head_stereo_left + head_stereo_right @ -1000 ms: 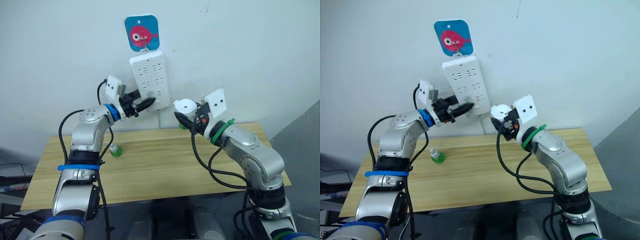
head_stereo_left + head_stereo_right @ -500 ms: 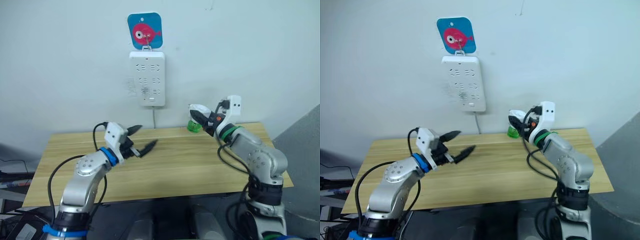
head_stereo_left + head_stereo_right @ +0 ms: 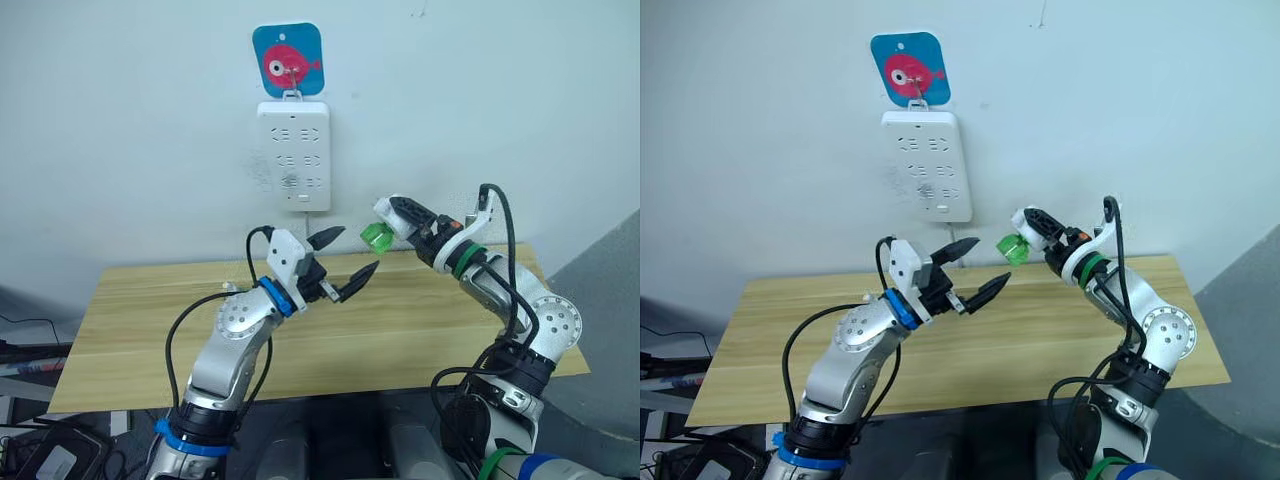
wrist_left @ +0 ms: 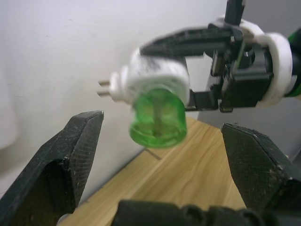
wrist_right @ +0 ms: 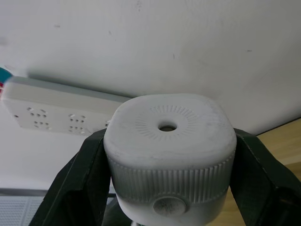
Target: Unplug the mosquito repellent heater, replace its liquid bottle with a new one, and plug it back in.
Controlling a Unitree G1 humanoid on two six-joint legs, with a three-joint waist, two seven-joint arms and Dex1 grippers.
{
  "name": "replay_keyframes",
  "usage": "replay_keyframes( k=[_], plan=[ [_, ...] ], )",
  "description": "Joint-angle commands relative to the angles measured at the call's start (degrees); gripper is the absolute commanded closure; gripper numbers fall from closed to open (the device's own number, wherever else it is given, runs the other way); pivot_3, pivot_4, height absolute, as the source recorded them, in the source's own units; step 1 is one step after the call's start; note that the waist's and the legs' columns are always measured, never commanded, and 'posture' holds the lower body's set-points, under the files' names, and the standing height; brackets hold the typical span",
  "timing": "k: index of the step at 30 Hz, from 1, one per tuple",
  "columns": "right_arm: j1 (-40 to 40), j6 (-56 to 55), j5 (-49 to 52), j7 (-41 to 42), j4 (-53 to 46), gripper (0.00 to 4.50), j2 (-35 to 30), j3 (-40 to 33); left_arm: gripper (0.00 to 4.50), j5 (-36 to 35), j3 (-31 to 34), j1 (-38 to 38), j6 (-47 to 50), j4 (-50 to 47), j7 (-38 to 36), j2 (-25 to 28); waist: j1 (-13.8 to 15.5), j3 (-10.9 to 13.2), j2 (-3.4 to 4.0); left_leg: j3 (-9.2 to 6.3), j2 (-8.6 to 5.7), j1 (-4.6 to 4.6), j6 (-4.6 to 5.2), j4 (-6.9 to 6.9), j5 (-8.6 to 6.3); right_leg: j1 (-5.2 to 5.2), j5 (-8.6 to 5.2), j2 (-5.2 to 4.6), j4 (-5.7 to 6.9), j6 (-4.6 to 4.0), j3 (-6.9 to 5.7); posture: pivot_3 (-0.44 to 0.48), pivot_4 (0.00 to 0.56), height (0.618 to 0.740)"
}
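White plastic, the mosquito repellent heater (image 3: pixel 393 212) is clamped in the right claw (image 3: pixel 400 215) at frame centre, held in the air above the wooden surface (image 3: pixel 420 320), with its green liquid bottle (image 3: pixel 375 236) attached. The left claw (image 3: pixel 342 262) is spread apart, empty, just below the bottle. A power strip (image 3: pixel 294 155) is hung on the wall above.

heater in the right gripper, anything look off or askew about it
Nothing damaged or spilled. The heater is clamped in the right gripper, held off the table with its green bottle attached and prongs bare. The left gripper is open, facing the bottle.
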Motion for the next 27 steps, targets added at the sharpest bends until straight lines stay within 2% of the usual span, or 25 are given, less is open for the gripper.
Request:
replay_keyframes(
  k=[1,9,22,23,25,27],
  plan=[
    [1.12,-4.68,8.12,-4.41,-2.82,1.45,-0.70,4.84,0.05,0.62,0.46,-2.23,-1.93,1.03,1.96,-1.53,-0.11,0.01,0.00,0.01,0.00,0.00,0.00,0.02,0.00,0.01,0.00,0.01,0.00,0.00,0.01,-0.087,0.216,0.740],
    [4.33,-14.61,16.80,-8.94,-5.11,1.45,-5.82,13.95,0.05,-0.35,0.01,-2.09,-1.36,0.82,3.01,-3.33,-0.98,0.02,-0.01,0.11,-0.02,0.04,0.03,0.12,0.02,0.11,-0.01,0.06,-0.06,0.02,0.08,-0.101,0.218,0.740],
    [6.22,-24.10,22.00,-8.51,-5.78,1.45,-13.27,22.54,0.05,-0.88,-0.33,-1.53,-0.16,0.67,5.06,-5.83,-1.03,0.35,-0.14,0.09,0.00,0.03,0.04,0.11,0.02,0.12,-0.02,0.07,-0.10,0.03,0.09,-0.109,0.228,0.740],
    [6.31,-24.57,22.25,-8.41,-5.77,1.45,-13.72,22.95,0.34,-1.12,-0.27,-1.56,-0.16,0.60,5.07,-5.93,-1.02,0.37,-0.16,0.08,0.00,0.02,0.04,0.11,0.02,0.12,-0.02,0.07,-0.10,0.03,0.09,-0.109,0.228,0.740],
    [6.46,-25.40,22.64,-8.11,-5.79,1.45,-14.48,23.70,0.64,-1.61,-0.21,-1.57,-0.08,0.54,4.89,-6.09,-1.01,0.40,-0.16,0.08,0.00,0.01,0.04,0.11,0.02,0.13,-0.02,0.07,-0.12,0.03,0.08,-0.109,0.228,0.740],
    [6.59,-26.31,23.18,-7.98,-5.74,1.45,-14.97,24.29,1.19,-1.85,-0.33,-1.63,0.01,0.54,4.83,-6.22,-1.01,0.46,-0.21,0.08,-0.01,0.00,0.04,0.11,0.02,0.13,-0.02,0.07,-0.14,0.03,0.09,-0.112,0.231,0.740]
  ],
)
